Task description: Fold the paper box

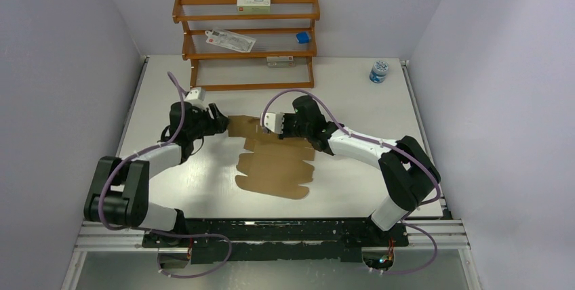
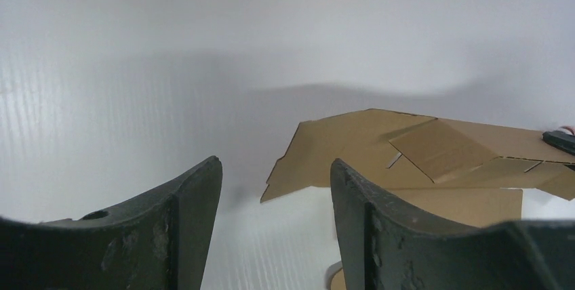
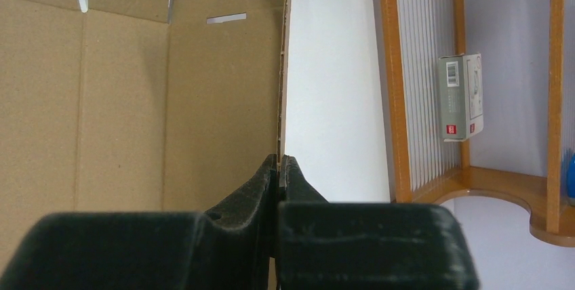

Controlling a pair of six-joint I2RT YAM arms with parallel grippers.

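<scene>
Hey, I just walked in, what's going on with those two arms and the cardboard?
Two robot arms are working on the paper box, at this point a brown die-cut sheet lying mostly flat on the white table. The right gripper is shut on the sheet's far edge, pinching it. The left gripper is open beside the sheet's far left corner, holding nothing. The far end is folded up into a wall, but no other box walls are formed yet.

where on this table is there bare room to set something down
Bare: the table on the right, between the right arm and the jar; also the strip between the paper box and the table's near edge. Crowded: the middle, where the left gripper and right gripper sit at the box's far edge before the wooden rack.
</scene>
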